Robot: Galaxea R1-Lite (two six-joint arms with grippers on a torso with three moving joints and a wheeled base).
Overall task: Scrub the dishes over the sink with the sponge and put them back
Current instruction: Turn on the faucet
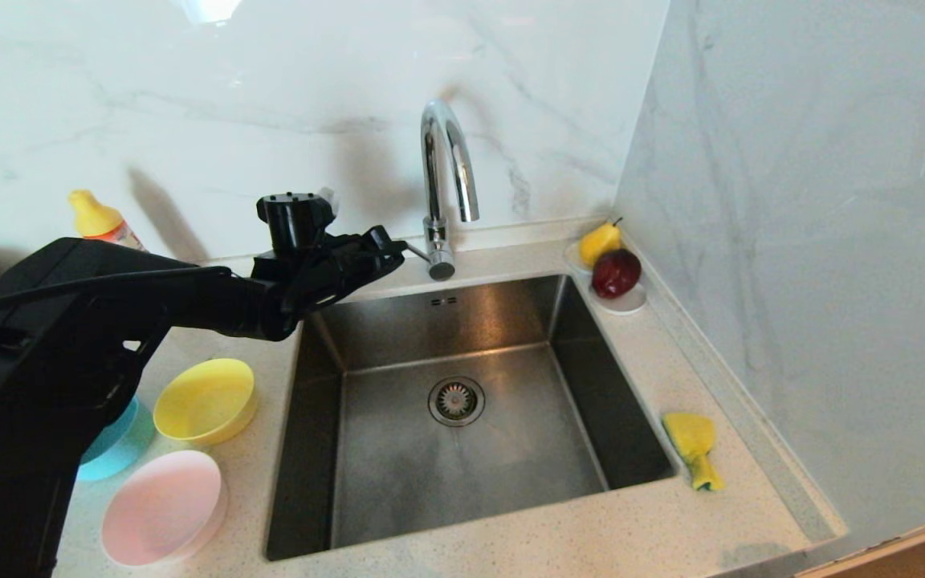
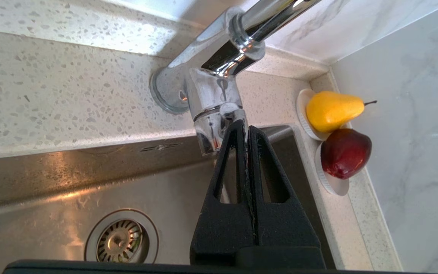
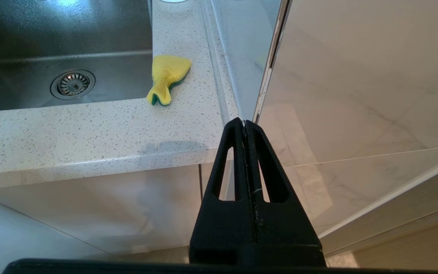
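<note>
The left pincer reaches in from the left of the head view to the middle, its fingers pressed together and holding nothing, its tip just beside the base of the chrome tap. In the left wrist view the closed tips sit right at the tap's body; whether they touch it cannot be told.

At the far left, behind the arm, stands a bottle with a yellow cap. Lower left on the bench sit the three bowls, close together: the light blue bowl partly hidden under the arm, the yellow bowl just beside it, and the pink bowl nearest the bottom edge.

The steel sink fills the centre, with its round drain strainer in the middle.

In the upper right corner of the bench two white saucers carry a yellow pear and a dark red fruit, one each.

At the lower right, the sponge lies crumpled on the bench just beside the sink's right rim.

The right pincer, seen only in its own wrist view, hangs below and in front of the bench edge, fingers pressed together, empty, well apart from the sponge.
</note>
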